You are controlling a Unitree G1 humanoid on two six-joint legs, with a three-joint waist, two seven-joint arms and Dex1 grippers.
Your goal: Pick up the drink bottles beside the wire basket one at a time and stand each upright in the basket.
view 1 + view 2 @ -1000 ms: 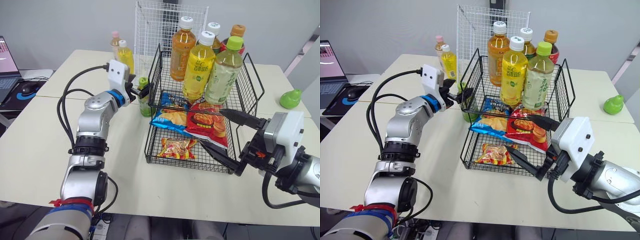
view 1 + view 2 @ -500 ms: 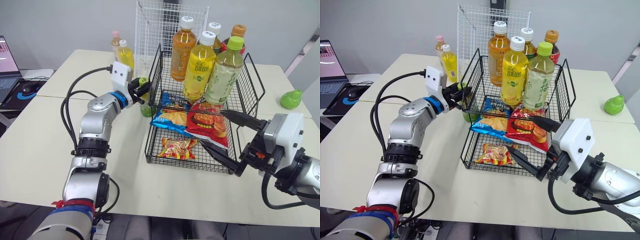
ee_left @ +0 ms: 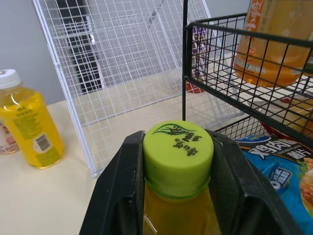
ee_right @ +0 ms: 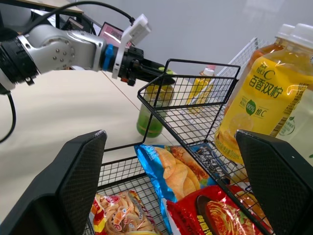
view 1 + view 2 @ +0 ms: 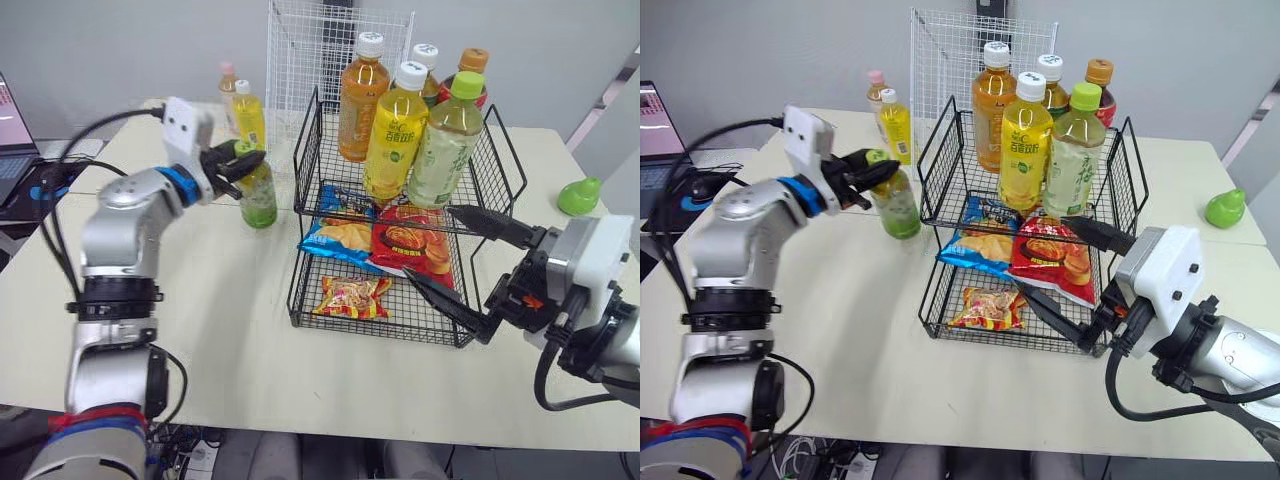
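Observation:
My left gripper point(image 5: 243, 161) is shut on the neck of a green-capped tea bottle point(image 5: 259, 196), just under its cap point(image 3: 178, 154). The bottle stands upright a short way left of the black two-tier wire basket point(image 5: 306, 152); whether it touches the table I cannot tell. Several drink bottles point(image 5: 396, 130) stand upright in the basket's top tier. Two more bottles, one yellow point(image 5: 248, 115) and one pink-capped point(image 5: 229, 83), stand on the table behind my left gripper. My right gripper point(image 5: 426, 243) is open at the basket's front right corner, holding nothing.
Snack bags point(image 5: 388, 238) lie in the basket's lower tier. A white wire grid panel point(image 5: 322, 52) leans behind the basket. A green pear-shaped object point(image 5: 578, 196) sits at the far right. A laptop and mouse point(image 5: 702, 186) are on a side desk to the left.
My left gripper has carried the green-capped bottle leftward, away from the basket's side. The right gripper has stayed about where it was, still open.

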